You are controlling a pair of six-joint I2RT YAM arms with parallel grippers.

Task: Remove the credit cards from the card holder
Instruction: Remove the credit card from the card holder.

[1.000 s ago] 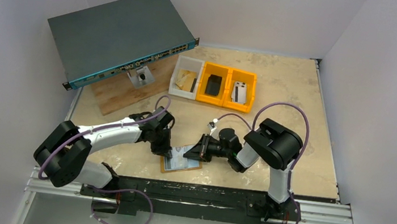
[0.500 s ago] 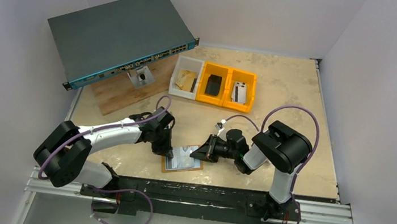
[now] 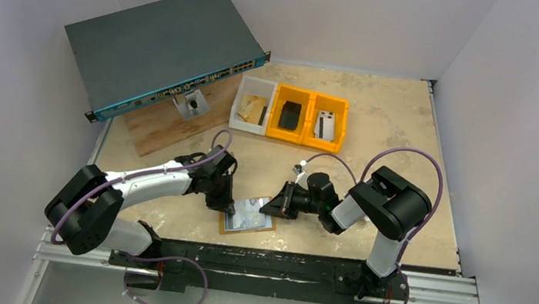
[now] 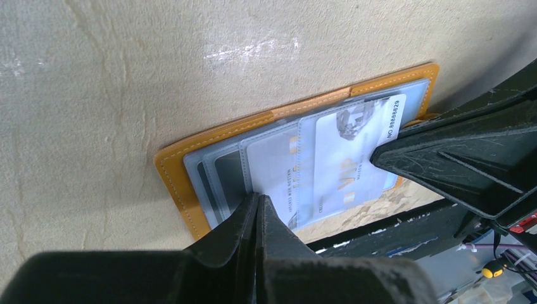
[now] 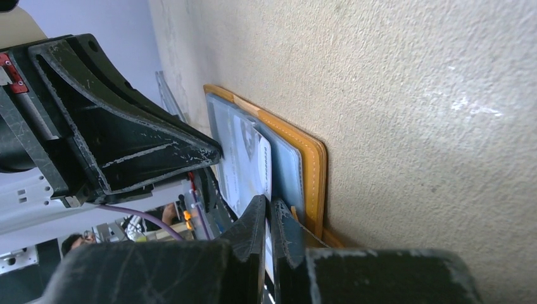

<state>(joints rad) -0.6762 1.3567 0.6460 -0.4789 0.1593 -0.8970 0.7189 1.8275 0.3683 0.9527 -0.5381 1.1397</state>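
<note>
The card holder point(image 3: 247, 216), a small flat tan-orange leather wallet with a pale blue-grey inside, is lying open on the beige stone-look table point(image 3: 377, 134). It is sitting close to the near edge, just behind the black metal rail point(image 3: 253, 262) between the two arm bases, so I am seeing little room on that side. Behind the holder a wide stretch of table is running up to a white plastic bin point(image 3: 241, 110) and two orange plastic bins point(image 3: 309, 118), well apart from it. A flat grey network box point(image 3: 156, 41) is sitting tilted at the far left over a brown wooden board point(image 3: 160, 135). White walls are standing on three sides.

My left arm point(image 3: 146, 179) is reaching in from the left with its elbow bent and its wrist turned down. The left gripper point(image 3: 229, 211) is squeezed tight with nothing between its fingers. Its tip is pressing on the clear plastic sleeves point(image 4: 221, 171) near the holder's left side.

My right arm point(image 3: 388, 201) is holding its elbow up and out to the right, and its forearm is reaching low to the left. The right gripper point(image 3: 267, 206) is lying almost flat and pointing toward the left one, near it but apart. Its fingers are pinching the edge of a white card point(image 4: 345, 158) made of shiny plastic, with a grey picture on it. A second pale card point(image 4: 272, 171) is sitting in the sleeve beside it.
</note>
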